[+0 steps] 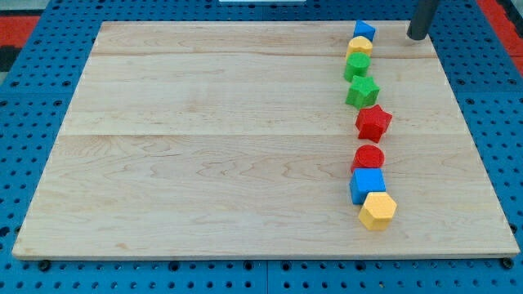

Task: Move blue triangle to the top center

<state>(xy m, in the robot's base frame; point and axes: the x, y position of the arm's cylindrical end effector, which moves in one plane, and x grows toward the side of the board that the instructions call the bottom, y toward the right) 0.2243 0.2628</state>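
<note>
Blue triangle block point(364, 30) sits at the frame's upper right, heading a column above a yellow block point(359, 46), on the wooden board point(204, 139). My tip point(417, 36), a jawless rod, stands to its right, apart. Leftward push to top center remains undone.

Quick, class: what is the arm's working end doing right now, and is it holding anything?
My tip: bare rod, no jaws, holding nothing; it stands to the view's right of the blue triangle, apart from it.
</note>
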